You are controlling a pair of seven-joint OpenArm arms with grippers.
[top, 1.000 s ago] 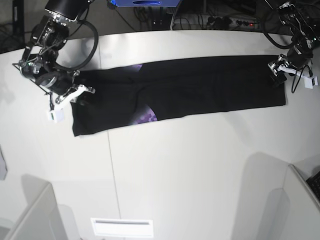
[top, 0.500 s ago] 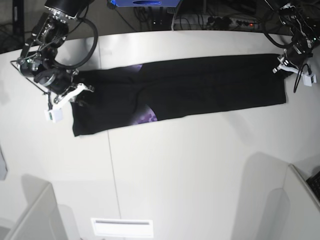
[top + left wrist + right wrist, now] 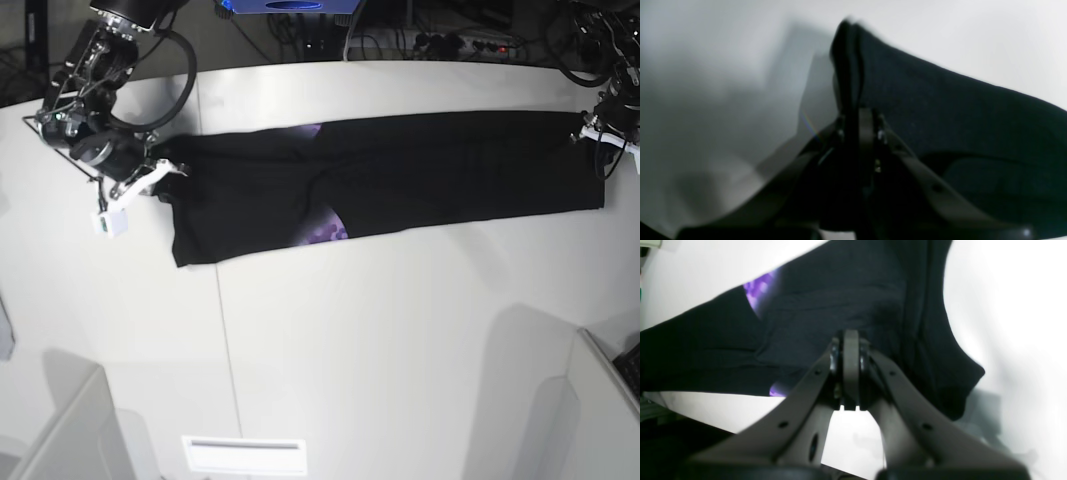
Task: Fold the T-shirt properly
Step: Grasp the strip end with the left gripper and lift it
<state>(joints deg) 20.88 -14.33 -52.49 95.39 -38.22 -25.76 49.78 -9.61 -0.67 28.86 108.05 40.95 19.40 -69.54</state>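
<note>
The T-shirt [image 3: 400,175] lies stretched in a long black band across the far half of the white bench [image 3: 380,340], with patches of purple print [image 3: 325,228] showing near its middle. The left claw [image 3: 860,120] is clamped on the shirt's corner at the base view's right end, pinching a raised fold of the black cloth. The right claw [image 3: 849,351] is closed tight on the cloth at the opposite end.
</note>
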